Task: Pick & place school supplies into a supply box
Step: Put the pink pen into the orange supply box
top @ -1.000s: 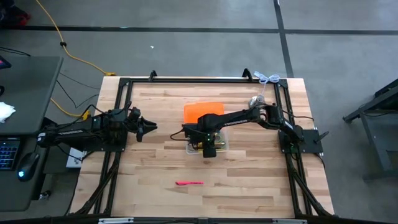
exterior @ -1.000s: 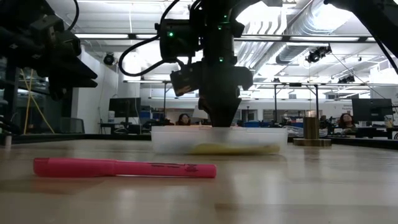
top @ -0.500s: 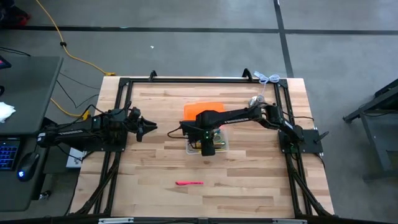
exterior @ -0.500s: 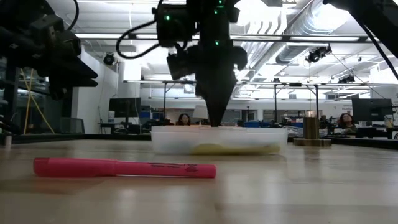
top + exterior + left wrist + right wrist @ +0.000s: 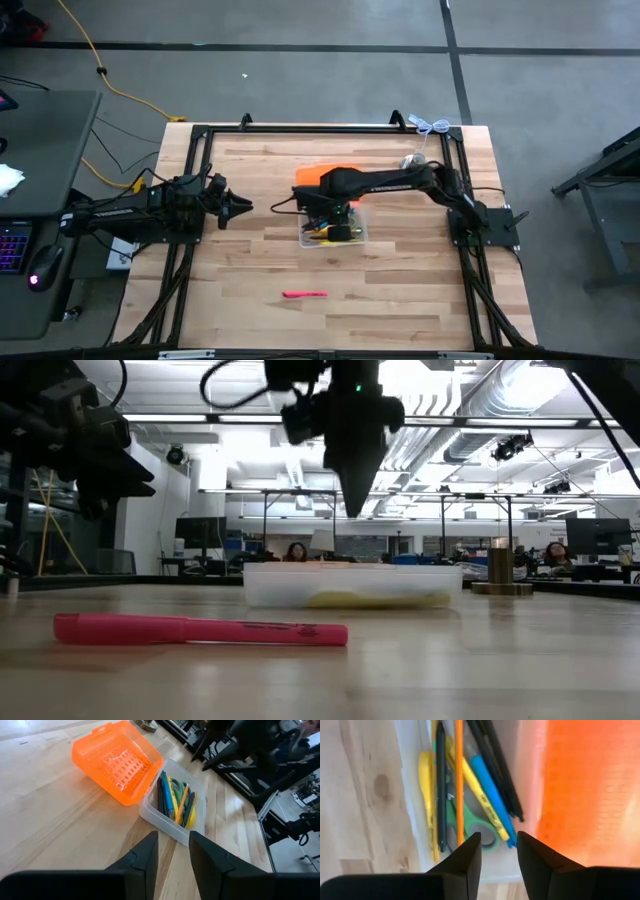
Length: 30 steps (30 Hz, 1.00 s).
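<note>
My right end effector [image 5: 498, 852] hangs above the supply box [image 5: 333, 232], fingers spread and empty — pens, markers and green-handled scissors [image 5: 475, 825] lie inside. A pink marker [image 5: 304, 294] lies apart on the desk [image 5: 400, 290]; my left end effector [image 5: 240, 206], fingers parted, waits at the desk's left side.

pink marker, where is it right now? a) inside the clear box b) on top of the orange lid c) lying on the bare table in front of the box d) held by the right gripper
c: the pink marker lies alone on the wooden table, apart from the supply box, while the right gripper hangs open and empty over the box.
</note>
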{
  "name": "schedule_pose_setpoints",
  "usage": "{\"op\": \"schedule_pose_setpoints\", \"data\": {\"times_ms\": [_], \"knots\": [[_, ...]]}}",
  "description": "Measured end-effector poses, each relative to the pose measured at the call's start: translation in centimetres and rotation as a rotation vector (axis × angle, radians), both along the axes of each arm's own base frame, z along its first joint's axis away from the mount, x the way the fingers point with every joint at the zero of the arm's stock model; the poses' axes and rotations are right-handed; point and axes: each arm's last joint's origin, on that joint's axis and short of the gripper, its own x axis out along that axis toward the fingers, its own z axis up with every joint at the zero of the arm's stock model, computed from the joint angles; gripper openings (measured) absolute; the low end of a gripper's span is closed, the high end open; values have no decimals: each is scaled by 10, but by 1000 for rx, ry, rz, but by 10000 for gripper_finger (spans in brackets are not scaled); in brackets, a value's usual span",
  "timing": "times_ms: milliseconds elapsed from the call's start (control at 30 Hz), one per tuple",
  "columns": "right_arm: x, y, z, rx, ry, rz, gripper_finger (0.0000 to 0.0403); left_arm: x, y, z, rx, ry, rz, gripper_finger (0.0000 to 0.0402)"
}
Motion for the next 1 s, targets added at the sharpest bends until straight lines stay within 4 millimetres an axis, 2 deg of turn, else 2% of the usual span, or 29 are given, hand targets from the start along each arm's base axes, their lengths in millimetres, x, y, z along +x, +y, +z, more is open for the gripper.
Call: {"op": "schedule_pose_setpoints", "data": {"times_ms": [267, 467, 733, 1000], "knots": [[-15, -4, 39, -77, -117, -29, 103, 0, 0, 0, 0, 0, 0, 140], [-23, -6, 53, -97, -143, -31, 103, 0, 0, 0, -6, -2, -6, 140], [-27, -9, 59, -132, -140, -2, 103, 0, -1, 0, -22, -4, -17, 140], [-28, -18, 58, -97, -137, -25, 103, 0, -1, 0, -23, -4, -16, 140]]}}
